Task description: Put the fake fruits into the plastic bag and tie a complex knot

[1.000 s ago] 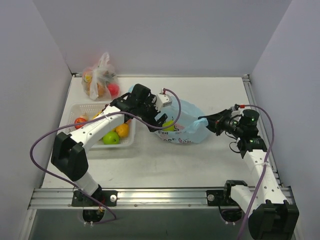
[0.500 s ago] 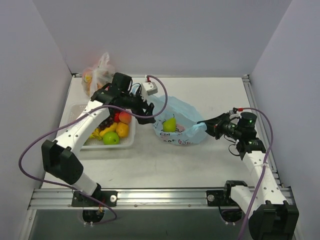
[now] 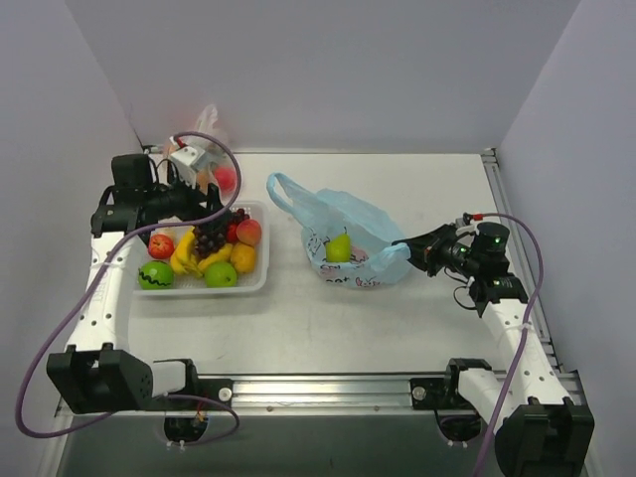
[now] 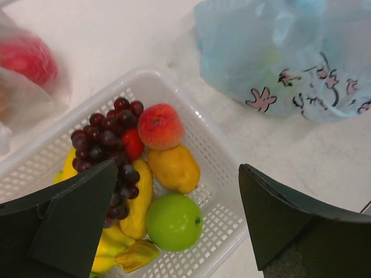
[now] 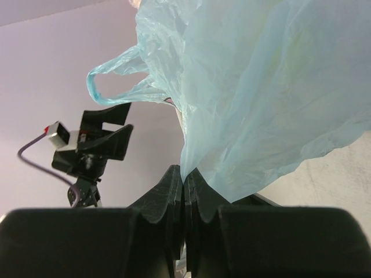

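Note:
The light-blue plastic bag (image 3: 363,231) lies mid-table with a green pear (image 3: 339,247) inside and one handle loop (image 3: 282,188) trailing left. My right gripper (image 3: 413,247) is shut on the bag's right edge; in the right wrist view the film is pinched between the closed fingers of that gripper (image 5: 184,176). My left gripper (image 3: 217,209) hangs open over the white basket (image 3: 199,291), nothing between its fingers. Under the left gripper (image 4: 177,166) lie a green apple (image 4: 173,221), purple grapes (image 4: 107,136), a peach (image 4: 160,125), a yellow-orange fruit (image 4: 174,168) and bananas (image 4: 139,202).
A clear bag of orange and red fruits (image 3: 207,134) stands at the back left corner, just behind the basket. White walls close in the table on three sides. A metal rail (image 3: 318,388) runs along the near edge.
My left arm has swung away from the bag's mouth, leftward to above the basket, leaving the pear inside the bag. The right gripper has kept its hold without moving.

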Robot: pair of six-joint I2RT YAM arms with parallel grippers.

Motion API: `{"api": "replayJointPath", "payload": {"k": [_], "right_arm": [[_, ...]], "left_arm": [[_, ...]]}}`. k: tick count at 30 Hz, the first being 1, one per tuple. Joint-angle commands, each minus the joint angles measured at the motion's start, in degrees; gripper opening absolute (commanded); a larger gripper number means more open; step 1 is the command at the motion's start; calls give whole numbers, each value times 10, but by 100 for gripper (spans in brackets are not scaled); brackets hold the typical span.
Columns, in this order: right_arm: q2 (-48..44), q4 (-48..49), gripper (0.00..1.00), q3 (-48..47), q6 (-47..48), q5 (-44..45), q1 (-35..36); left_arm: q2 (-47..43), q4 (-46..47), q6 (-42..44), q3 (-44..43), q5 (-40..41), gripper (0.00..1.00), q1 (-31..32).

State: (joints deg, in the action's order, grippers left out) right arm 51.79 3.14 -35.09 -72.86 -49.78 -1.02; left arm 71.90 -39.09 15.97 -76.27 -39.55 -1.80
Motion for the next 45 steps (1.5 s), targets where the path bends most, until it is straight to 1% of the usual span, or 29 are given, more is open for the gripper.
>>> {"api": "replayJointPath", "payload": {"k": [1,2,3,4,5,6,8,9,10,11,12,13,14,16,17,18,20,26,30,35,38,42,43,45], "right_arm": [[6,12,0,1,12,4,5],[6,10,0,0,13,4,4],[6,6,0,-2,16,4,4],[6,1,0,-4,18,4,5],[6,-1,0,-6,21,3,4],[6,-4,0,-9,25,2,4],[7,-7,0,-11,26,1,3],[8,-8,0,-13,28,1,2],[8,-9,0,-15,31,0,2],[9,-10,0,-16,32,0,1],[9,-10,0,-16,33,-1,1],[10,-10,0,-18,34,0,1],[11,-11,0,-18,36,2,1],[14,-9,0,-20,38,4,0],[16,-8,0,-21,37,4,0],[16,-6,0,-21,38,4,0],[17,-7,0,-24,40,4,0],[20,-11,0,-30,46,2,-3],[24,-13,0,-31,47,2,-3],[36,-12,0,-40,48,2,-3],[38,-10,0,-43,48,1,-3],[39,-14,0,-41,51,0,-3],[38,-15,0,-40,52,0,-3],[37,-15,0,-39,51,0,-4]], "left_arm": [[36,-28,59,28,29,97,-3],[45,-24,49,30,52,97,13],[67,-12,34,30,79,98,13],[79,-3,15,30,103,97,40],[90,3,-2,27,125,95,50],[110,20,-46,28,173,95,69],[123,36,-89,34,190,95,78],[131,56,-133,38,202,95,85],[134,68,-157,43,223,95,89],[138,75,-220,51,242,95,94],[149,78,-245,54,254,95,100],[153,77,-271,58,286,95,105],[156,78,-318,70,291,95,105],[158,93,-355,88,299,95,102],[156,103,-389,98,303,95,100],[152,128,-402,118,303,95,99],[154,148,-429,129,303,96,102],[170,221,-478,153,285,97,102],[177,282,-495,169,272,96,104],[197,304,-495,165,279,94,108],[207,309,-499,160,277,91,108],[215,310,-504,159,262,84,108],[213,310,-505,160,258,78,109],[200,308,-502,162,253,72,107]]}}
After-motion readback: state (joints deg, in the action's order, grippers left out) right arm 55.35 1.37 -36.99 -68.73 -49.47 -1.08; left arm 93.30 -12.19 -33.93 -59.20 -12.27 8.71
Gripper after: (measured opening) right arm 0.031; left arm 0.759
